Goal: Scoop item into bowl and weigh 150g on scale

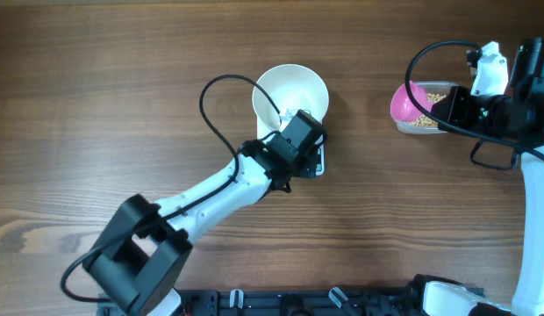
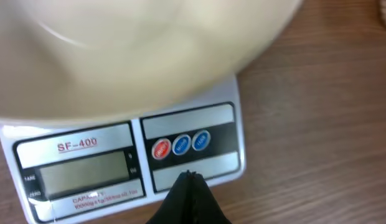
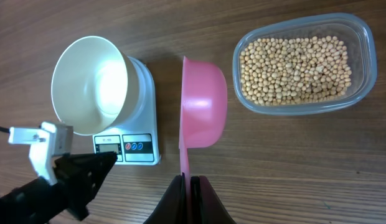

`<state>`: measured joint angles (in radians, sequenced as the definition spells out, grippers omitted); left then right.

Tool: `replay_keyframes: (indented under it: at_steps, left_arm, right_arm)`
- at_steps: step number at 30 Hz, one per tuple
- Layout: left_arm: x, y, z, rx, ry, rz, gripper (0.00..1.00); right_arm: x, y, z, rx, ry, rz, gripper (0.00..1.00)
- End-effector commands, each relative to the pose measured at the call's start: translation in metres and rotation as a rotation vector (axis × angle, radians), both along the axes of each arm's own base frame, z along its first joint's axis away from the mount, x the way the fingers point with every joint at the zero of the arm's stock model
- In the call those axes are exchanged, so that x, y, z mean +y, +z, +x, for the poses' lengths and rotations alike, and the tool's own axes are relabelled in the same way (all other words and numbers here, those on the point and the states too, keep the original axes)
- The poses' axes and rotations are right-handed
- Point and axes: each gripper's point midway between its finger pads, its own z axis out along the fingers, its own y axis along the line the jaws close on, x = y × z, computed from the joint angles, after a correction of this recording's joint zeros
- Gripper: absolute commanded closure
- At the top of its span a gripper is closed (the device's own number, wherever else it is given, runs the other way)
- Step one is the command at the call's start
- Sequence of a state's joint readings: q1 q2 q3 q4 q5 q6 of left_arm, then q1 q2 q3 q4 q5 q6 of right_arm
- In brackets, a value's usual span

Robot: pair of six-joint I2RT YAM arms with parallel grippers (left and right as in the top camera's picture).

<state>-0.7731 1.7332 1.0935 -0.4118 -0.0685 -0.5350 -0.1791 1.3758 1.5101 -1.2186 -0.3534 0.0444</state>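
Left wrist: clenched left gripper (image 2: 189, 186), holding nothing, points at the button strip of the scale (image 2: 87, 171); contact cannot be told, display blank. Bowl (image 2: 118, 56) rests on the scale.

Right wrist: right gripper (image 3: 188, 186) is clamped on the handle of a pink scoop (image 3: 205, 102) beside the tub (image 3: 367, 62); beans (image 3: 296, 68) lie in the tub.

Overhead: bowl empty. Judgement: 0 scoops delivered; scooping and weighing remain.

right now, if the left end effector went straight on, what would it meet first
Probably the scale: the shut left end effector aims at its front panel just below the buttons, though depth is unclear.
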Motion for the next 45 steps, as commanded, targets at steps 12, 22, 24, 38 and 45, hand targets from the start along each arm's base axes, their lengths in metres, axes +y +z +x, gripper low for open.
replay_keyframes:
  at_steps: [12,22,24,38,45]
  left_arm:
    - [0.011,-0.025,0.014,-0.036,0.019,0.118,0.96]
    - [0.009,-0.025,0.016,-0.047,0.020,0.106,0.96]
    - [0.010,-0.027,0.015,-0.044,0.019,0.110,0.96]
    - [0.011,-0.044,0.014,-0.019,0.018,0.132,0.96]
    - [0.009,-0.052,0.011,0.006,0.009,0.127,0.96]
  right_arm:
    - [-0.002,0.003,0.002,-0.001,-0.010,-0.013,0.96]
    - [-0.002,0.003,0.002,-0.002,-0.010,-0.013,0.96]
    - [-0.002,0.003,0.002,-0.002,-0.010,-0.013,0.96]
    - [-0.002,0.003,0.002,-0.001,-0.010,-0.013,0.96]
    - [-0.002,0.003,0.002,-0.002,-0.010,-0.013,0.96]
